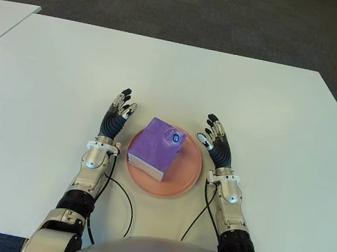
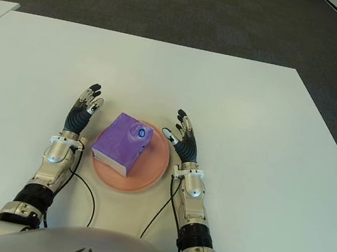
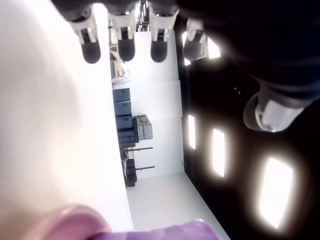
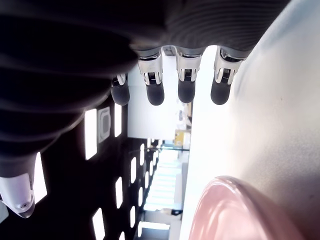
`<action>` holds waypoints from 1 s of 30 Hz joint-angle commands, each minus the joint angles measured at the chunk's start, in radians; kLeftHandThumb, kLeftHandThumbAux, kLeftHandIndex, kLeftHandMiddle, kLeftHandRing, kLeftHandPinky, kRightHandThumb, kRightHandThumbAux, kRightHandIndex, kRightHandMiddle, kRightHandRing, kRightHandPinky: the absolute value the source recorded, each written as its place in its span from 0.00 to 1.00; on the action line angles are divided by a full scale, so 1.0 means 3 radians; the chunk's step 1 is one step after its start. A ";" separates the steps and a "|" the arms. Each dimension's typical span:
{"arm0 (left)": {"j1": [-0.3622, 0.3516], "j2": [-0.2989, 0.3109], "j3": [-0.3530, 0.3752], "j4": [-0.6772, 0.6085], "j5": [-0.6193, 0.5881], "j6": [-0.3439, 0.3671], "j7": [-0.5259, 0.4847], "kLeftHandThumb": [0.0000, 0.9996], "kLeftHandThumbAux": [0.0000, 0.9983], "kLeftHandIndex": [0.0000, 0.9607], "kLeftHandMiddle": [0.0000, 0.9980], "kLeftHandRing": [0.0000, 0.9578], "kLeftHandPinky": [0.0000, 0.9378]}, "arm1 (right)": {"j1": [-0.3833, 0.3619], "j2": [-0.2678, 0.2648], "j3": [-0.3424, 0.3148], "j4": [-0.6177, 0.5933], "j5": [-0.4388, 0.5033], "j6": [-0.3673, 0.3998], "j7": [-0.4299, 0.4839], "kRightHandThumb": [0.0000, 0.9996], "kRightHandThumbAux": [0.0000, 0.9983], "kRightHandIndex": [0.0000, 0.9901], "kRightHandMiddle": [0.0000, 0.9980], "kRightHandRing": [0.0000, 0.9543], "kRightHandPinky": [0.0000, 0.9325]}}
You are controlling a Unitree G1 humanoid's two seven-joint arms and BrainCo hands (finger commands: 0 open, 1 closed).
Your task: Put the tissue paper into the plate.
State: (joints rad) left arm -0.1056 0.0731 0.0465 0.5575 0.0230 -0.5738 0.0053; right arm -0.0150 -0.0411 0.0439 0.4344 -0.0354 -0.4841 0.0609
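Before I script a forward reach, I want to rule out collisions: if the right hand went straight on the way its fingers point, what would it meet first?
Probably nothing. The right hand points away from the robot over bare table, passing beside the plate and tissue box. Height above the table is unclear.

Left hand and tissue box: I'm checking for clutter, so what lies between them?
Only bare white table and the pink plate's rim separate the open left hand from the tissue box, as the left eye view shows.
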 commanded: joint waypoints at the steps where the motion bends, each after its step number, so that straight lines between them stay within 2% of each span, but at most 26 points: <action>1: -0.0016 -0.0006 0.0016 0.0074 0.0038 -0.0041 0.0050 0.00 0.43 0.00 0.00 0.00 0.00 | 0.0245 0.0005 -0.0024 0.0249 -0.0007 0.0324 -0.0030 0.02 0.54 0.00 0.00 0.00 0.00; 15: 0.0027 -0.0056 0.0038 -0.0005 0.0023 0.0121 0.0090 0.00 0.42 0.00 0.00 0.00 0.00 | 0.0296 0.0074 -0.0078 0.0123 0.0040 0.0447 -0.0086 0.04 0.59 0.00 0.00 0.00 0.00; 21: 0.0050 -0.0066 0.0067 -0.0030 -0.0102 0.0283 -0.0009 0.00 0.43 0.00 0.00 0.00 0.00 | 0.0326 0.0106 -0.0107 0.0101 0.0071 0.0408 -0.0084 0.03 0.63 0.00 0.00 0.00 0.00; 30: 0.0109 -0.0081 0.0042 -0.0005 -0.0114 0.0303 -0.0057 0.00 0.41 0.00 0.00 0.00 0.00 | 0.0373 0.0141 -0.0130 0.0083 0.0103 0.0303 -0.0088 0.00 0.64 0.00 0.00 0.00 0.00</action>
State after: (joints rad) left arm -0.0993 0.0588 0.0618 0.5468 -0.0018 -0.5007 0.0013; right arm 0.0012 -0.0077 0.0123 0.3976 -0.0153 -0.4366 0.0360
